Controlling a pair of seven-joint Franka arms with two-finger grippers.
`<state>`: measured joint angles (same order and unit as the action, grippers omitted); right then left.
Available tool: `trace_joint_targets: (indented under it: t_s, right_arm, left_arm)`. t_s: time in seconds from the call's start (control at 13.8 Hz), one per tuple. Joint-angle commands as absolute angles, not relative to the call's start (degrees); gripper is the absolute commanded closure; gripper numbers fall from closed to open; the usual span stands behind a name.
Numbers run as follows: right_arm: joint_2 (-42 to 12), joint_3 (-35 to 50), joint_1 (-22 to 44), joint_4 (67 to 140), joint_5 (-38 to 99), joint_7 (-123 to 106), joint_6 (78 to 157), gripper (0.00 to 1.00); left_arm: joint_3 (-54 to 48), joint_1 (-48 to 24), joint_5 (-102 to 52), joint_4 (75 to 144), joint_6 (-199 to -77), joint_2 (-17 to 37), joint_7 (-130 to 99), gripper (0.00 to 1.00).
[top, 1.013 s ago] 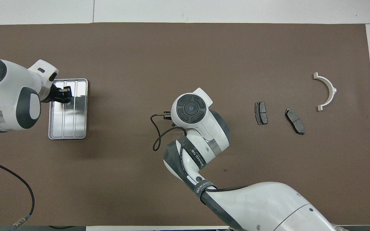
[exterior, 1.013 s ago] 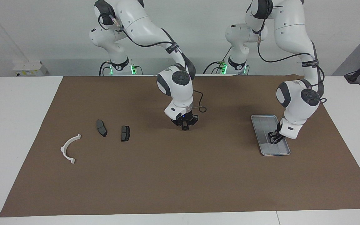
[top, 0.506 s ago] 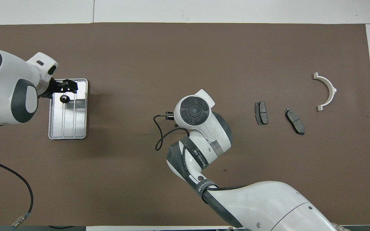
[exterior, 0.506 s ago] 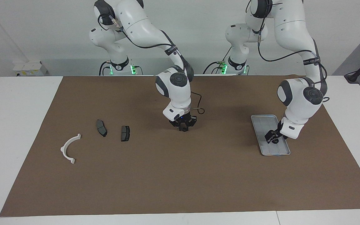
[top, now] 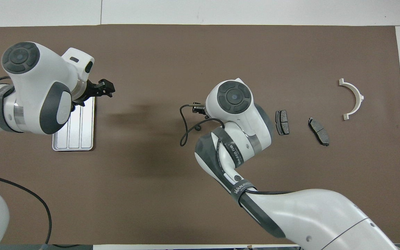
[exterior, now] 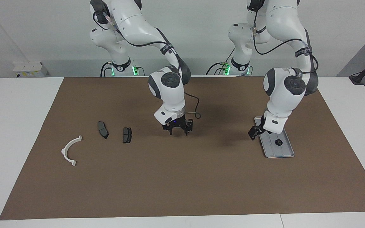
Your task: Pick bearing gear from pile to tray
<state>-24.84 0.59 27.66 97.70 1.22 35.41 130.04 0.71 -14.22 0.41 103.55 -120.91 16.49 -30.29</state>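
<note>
A small black round bearing gear (exterior: 278,142) is lying in the flat rectangular silver-grey metal tray (exterior: 284,153), which is sitting on the brown mat (exterior: 182,177) toward the left arm's end of the table. The left gripper (exterior: 254,133) is hanging in the air over the edge of the tray that faces the middle of the mat, its jaws standing wide and gripping nothing, clear of the gear. The right gripper (exterior: 178,129) is hovering by another small black gear lying on the mat near the middle of the table, its fingers spread apart and carrying nothing. Toward the right arm's end of the table, two dark grey brake pads (exterior: 127,135) (exterior: 103,129) are lying side by side but apart on the mat, and a white curved arc bracket (exterior: 69,150) is resting farther from the robots than the pads, closer to that end of the mat.
</note>
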Motion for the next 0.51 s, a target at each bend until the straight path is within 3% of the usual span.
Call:
trace_joint_targets:
  t_s: [0.0, 0.29, 0.43]
  right_arm:
    - [-22.2, 1.4, 21.6, 97.1, 1.8, 27.8, 127.4, 0.23]
    - [-16.8, 1.1, 13.8, 96.6, 1.6, 16.6, 119.6, 0.21]
    - [-12.8, 1.0, 9.9, 96.5, 1.2, 11.4, 114.2, 0.16]
  left_arm:
    - [1.7, -19.9, -0.1, 103.7, -119.6, 15.6, -38.7, 0.0]
    - [1.8, -28.9, 0.5, 100.8, -118.6, 16.3, -51.4, 0.0]
    - [2.0, -34.2, 0.4, 96.6, -118.2, 19.9, -57.4, 0.0]
